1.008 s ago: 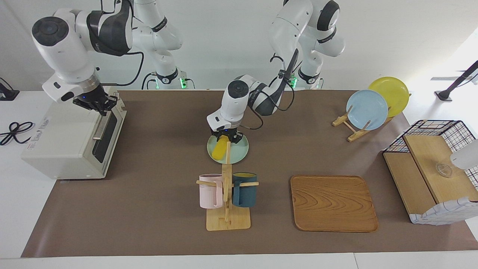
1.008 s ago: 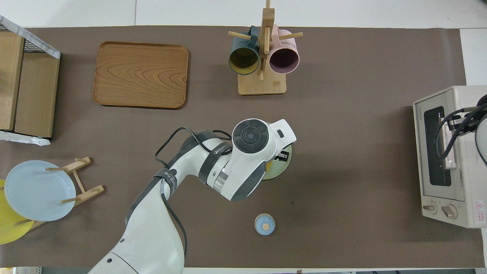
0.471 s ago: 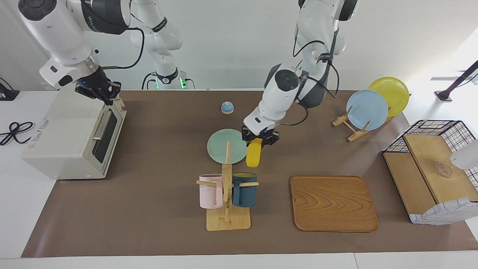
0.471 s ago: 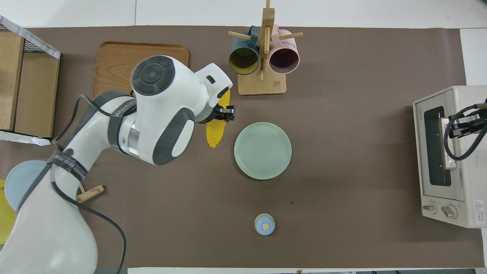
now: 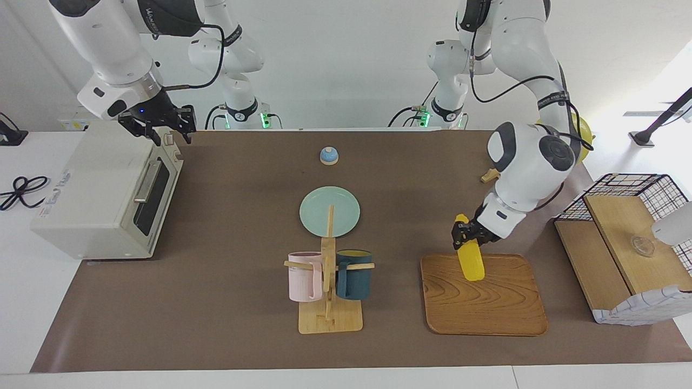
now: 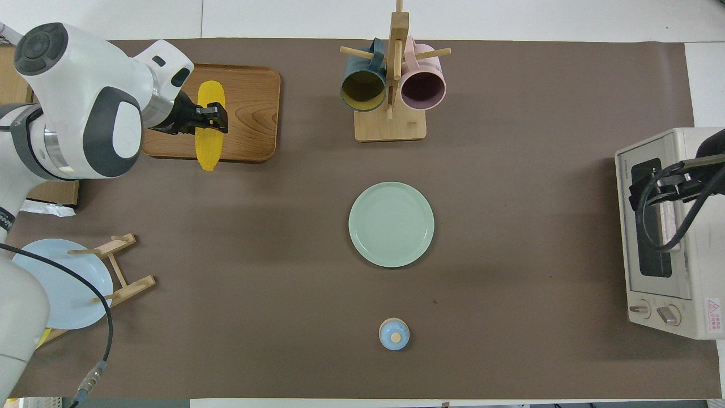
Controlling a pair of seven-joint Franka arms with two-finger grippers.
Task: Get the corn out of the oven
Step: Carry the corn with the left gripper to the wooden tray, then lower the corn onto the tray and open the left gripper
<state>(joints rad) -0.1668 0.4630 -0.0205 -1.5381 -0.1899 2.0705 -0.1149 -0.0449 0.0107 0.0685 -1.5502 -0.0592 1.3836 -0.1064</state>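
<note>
Yellow corn (image 5: 469, 260) sits pinched in my left gripper (image 5: 468, 236) — cob pointing toward six o'clock over the wooden tray (image 5: 508, 316). My right gripper (image 5: 160, 123) hangs spread above the oven (image 5: 81, 216) — door shut.

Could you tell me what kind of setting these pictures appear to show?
Probably a robotics lab bench staged as a mock kitchen. A toaster oven sits at the right arm's end of the table, a mug rack holds two mugs, and the left end effector holds a plastic-looking corn over a wooden tray.
</note>
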